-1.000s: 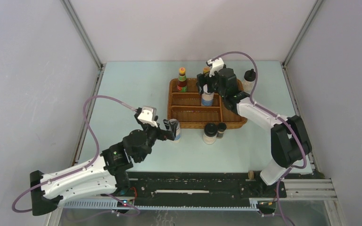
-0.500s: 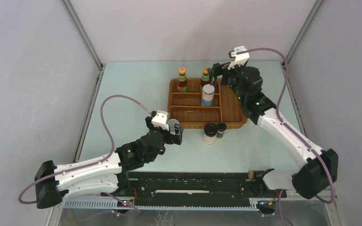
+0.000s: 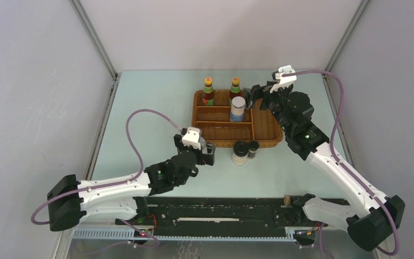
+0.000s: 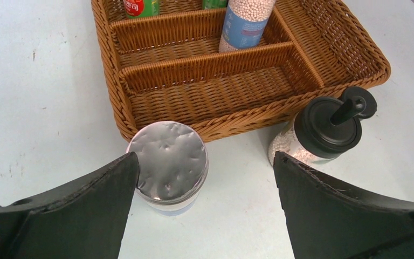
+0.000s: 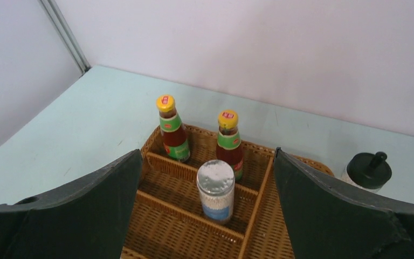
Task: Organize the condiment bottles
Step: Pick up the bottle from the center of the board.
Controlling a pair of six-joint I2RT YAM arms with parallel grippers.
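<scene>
Step in hand: pickup of the silver-topped blue-and-white shaker (image 4: 167, 167) that stands on the pale green table (image 4: 32, 108); I judge this from the left gripper (image 4: 206, 162) poised above it
Left gripper: jaws spread wide, clamped on nothing; the shaker is still below the fingertips, nearer the finger at its 9 o'clock than the other
Right gripper (image 5: 206, 156): jaws wide apart and empty, hovering over the 1 o'clock corner of the brown wicker divided tray (image 4: 248, 116)
Next move calls for: centring the jaws on the shaker, gripping the body below the lid, lifting it over the wicker rim, probably to join its twin
Shaker's place: upright on the table, just outside the tray's 7 o'clock corner
Shaker's look: short round jar, dimpled foil-like top, pale body with a blue band
Twin shaker (image 3: 237, 109): upright in a middle compartment
Two dark sauce bottles with yellow caps (image 5: 172, 132): upright side by side in the 12 o'clock compartment
White black-capped bottle (image 4: 323, 132): on the table at the tray's 6 o'clock, a tiny dark bottle (image 3: 253, 149) just beside it
Second white black-capped bottle (image 5: 367, 172): outside the tray, at its 2 o'clock
Second tiny dark bottle: not visible
</scene>
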